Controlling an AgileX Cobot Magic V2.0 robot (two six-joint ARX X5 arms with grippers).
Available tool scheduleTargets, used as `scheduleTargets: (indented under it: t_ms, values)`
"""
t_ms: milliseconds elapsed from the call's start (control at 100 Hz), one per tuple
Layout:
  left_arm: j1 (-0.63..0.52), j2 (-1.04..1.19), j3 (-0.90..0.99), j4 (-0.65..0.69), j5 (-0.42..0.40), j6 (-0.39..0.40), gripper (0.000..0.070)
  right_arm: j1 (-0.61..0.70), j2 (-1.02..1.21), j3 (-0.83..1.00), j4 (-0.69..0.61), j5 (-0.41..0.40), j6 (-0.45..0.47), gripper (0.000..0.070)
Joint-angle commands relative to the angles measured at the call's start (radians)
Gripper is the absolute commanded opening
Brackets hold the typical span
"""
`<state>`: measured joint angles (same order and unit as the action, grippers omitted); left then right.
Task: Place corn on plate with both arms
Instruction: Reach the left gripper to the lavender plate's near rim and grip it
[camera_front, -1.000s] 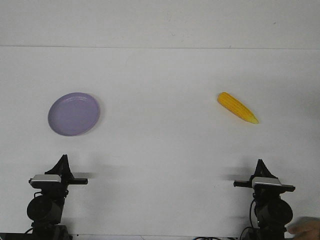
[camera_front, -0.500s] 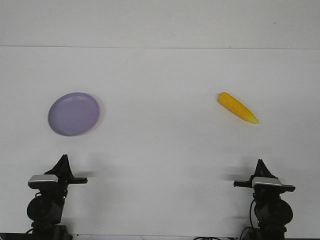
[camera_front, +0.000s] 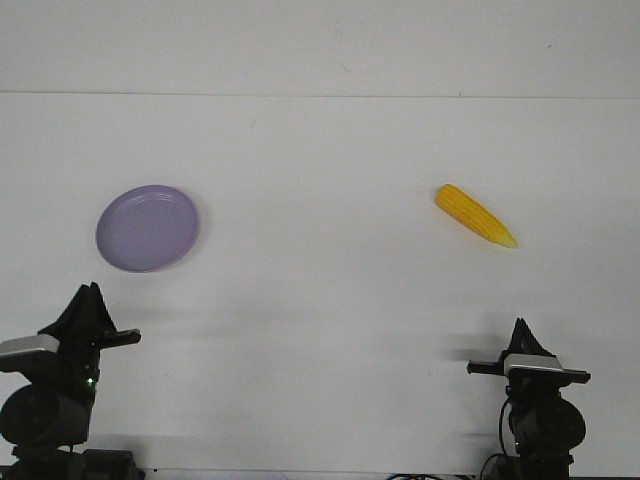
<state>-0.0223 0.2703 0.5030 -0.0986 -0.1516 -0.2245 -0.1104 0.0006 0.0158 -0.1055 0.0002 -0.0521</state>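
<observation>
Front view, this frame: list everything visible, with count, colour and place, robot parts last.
plate: one, lavender-purple, on the table's left side, nothing on it.
corn: one, yellow-orange with a paler tip, on the table's right side, lying at a slant, tip pointing right and toward the robot.
table: one, white, filling most of the view.
left gripper: one, black with a silver-grey block, at the near left edge, short of the plate; open or shut cannot be told.
right gripper: one, black with a silver-grey block, at the near right edge, short of the corn; open or shut cannot be told.
</observation>
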Motion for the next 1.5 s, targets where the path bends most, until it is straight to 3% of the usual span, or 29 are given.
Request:
scheduleTargets:
  t_ms: [0,240,510,710,1030,1390,1490]
  values:
    - [0.002,0.106,0.087,-0.072,-0.042,0.035,0.039,-0.001,0.0,-0.003,0.008,-0.001,0.007,0.0015]
    - [0.093,0.486,0.294,-0.163,-0.051,0.111,0.0386,-0.001,0.0,-0.003,0.008,-0.001,0.007,0.0016]
    - [0.298,0.989,0.474,-0.17,0.221,0.054,0.0386,-0.001,0.0,-0.003,0.008,-0.001,0.007,0.0015]
    - [0.363,1.26,0.607,-0.169,0.263,0.047,0.0386,-0.001,0.0,-0.003,0.008,-0.001,0.007,0.0015]
    - [0.371,1.45,0.668,-0.117,0.266,0.046,0.0386,-0.001,0.0,-0.003,0.008,-0.001,0.007,0.0016]
    - [0.369,1.517,0.668,-0.072,0.284,0.023,0.0373,-0.001,0.0,-0.003,0.008,-0.001,0.007,0.0015]
    - [0.369,1.529,0.668,-0.067,0.284,0.021,0.0275,-0.001,0.0,-0.003,0.008,-0.001,0.007,0.0015]
